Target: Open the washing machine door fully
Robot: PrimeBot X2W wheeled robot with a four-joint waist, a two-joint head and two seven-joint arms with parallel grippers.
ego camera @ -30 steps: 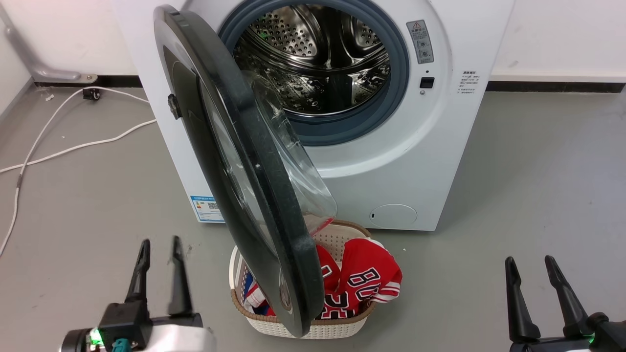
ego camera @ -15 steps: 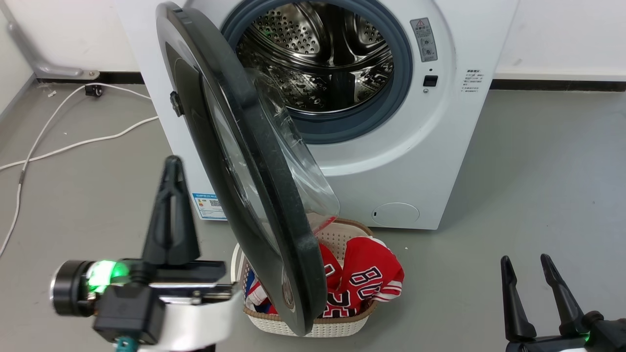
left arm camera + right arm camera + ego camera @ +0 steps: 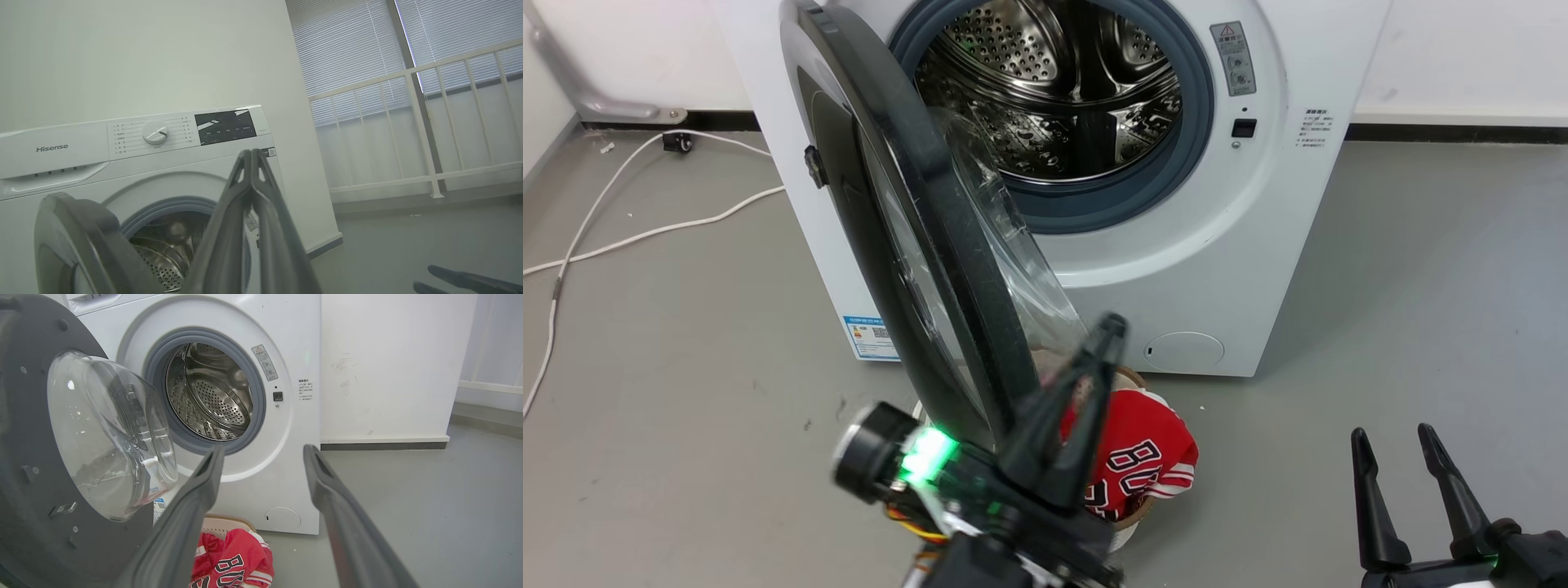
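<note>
The washing machine (image 3: 1217, 261) stands against the wall, white front facing me, steel drum (image 3: 1054, 90) exposed inside the grey gasket (image 3: 1188, 155). The washing machine door (image 3: 947, 237) is hinged on my left and stands partly open. In the head view it is nearly edge-on to me, with its clear glass bowl (image 3: 1013, 261) bulging toward the drum side. In the right wrist view the door (image 3: 24, 457) shows its dark inner frame and the bowl (image 3: 110, 433).

My left gripper (image 3: 1111, 328) is at lower centre of the head view, fingers (image 3: 1045, 425) pressed together with nothing between them, angled up and to my right. They cross in front of the door's lower edge. I cannot tell whether they touch it. In the left wrist view the closed tips (image 3: 250, 153) point at the machine's upper front (image 3: 53, 163), with the door rim (image 3: 81, 228) at lower left.

My right gripper (image 3: 1391, 433) sits low at my right over the grey floor (image 3: 1421, 286), well apart from the door. Its fingers (image 3: 1372, 506) are spread and empty. The right wrist view confirms a wide gap (image 3: 264, 451).

A pale basket (image 3: 222, 522) holding a red jersey (image 3: 1143, 449) sits on the floor under the door's lower edge. A white cable (image 3: 629, 237) lies on the floor at my left. A blue label (image 3: 870, 336) and a round cap (image 3: 1184, 349) are low on the machine front.
</note>
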